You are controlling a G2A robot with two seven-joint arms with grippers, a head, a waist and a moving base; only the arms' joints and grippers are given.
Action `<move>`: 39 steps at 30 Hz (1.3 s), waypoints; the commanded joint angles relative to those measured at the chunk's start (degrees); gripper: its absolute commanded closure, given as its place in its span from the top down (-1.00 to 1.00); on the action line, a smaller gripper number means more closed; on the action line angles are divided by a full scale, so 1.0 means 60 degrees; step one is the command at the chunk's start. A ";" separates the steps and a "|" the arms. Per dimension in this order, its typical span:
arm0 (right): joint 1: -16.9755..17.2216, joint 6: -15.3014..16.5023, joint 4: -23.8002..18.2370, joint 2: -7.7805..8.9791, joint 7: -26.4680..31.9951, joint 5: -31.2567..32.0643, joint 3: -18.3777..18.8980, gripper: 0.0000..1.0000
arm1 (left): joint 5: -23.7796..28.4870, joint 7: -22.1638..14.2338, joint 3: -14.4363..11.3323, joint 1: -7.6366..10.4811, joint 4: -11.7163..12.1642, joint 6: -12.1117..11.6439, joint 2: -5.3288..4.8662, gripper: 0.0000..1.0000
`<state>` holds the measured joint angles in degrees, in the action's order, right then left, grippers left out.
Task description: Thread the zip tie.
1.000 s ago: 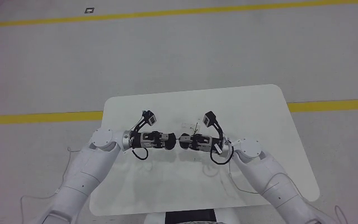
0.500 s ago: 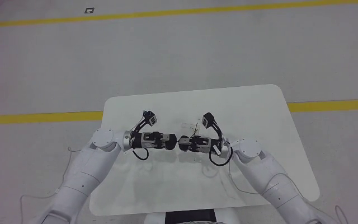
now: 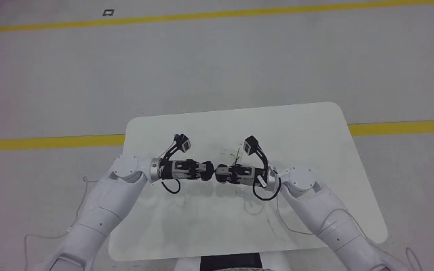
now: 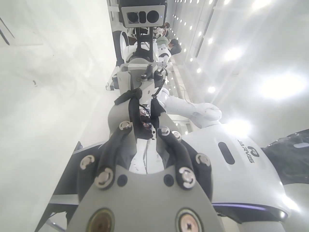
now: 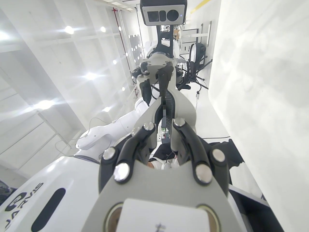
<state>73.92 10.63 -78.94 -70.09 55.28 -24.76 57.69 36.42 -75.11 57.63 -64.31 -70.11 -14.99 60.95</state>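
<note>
Black zip tie (image 5: 169, 102), clamped in right end effector (image 3: 221, 175), points at left end effector (image 4: 143, 108), grip unclear.

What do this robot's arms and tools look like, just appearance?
Left arm and right arm: glossy white rounded shells with dark lettering, dark wrist sections, looping black cables. The left tool and right tool each have a grey plate with silver screws, black linkage bars and a bracket-mounted black boxy camera.

Both arms (image 3: 102, 203) are white and round; the left gripper (image 4: 144, 106) is grey, with black bars (image 4: 112, 146) and silver screws (image 4: 103, 178).
</note>
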 commanded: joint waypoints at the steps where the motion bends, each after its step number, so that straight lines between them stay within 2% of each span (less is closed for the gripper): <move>1: -0.0002 0.0025 0.0007 -0.0001 -0.0008 -0.0034 -0.0008 -1.00 | 0.0001 0.0006 -0.0019 0.0007 0.0009 -0.0002 -0.0005 -0.88; 6: 0.0002 0.0103 0.0032 -0.0001 -0.0009 -0.0174 -0.0010 -1.00 | 0.0005 0.0030 -0.0075 0.0020 0.0041 -0.0016 -0.0019 -1.00; 9: -0.0005 0.0124 0.0047 0.0003 -0.0005 -0.0220 0.0001 -1.00 | 0.0019 0.0044 -0.0099 0.0028 0.0049 -0.0020 -0.0028 -1.00; 19: 0.0007 0.0177 0.0069 0.0029 -0.0012 -0.0315 0.0062 -1.00 | 0.0041 0.0117 -0.0146 0.0041 0.0046 -0.0012 -0.0065 -0.86; 39: 0.0004 0.0141 0.0028 0.0054 -0.0027 -0.0261 -0.0017 -1.00 | 0.0114 0.0185 -0.0275 0.0078 0.0030 -0.0012 -0.0122 -0.86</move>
<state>73.95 11.51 -78.76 -69.76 55.16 -26.37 57.65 37.08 -74.01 56.02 -63.85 -69.94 -15.05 60.23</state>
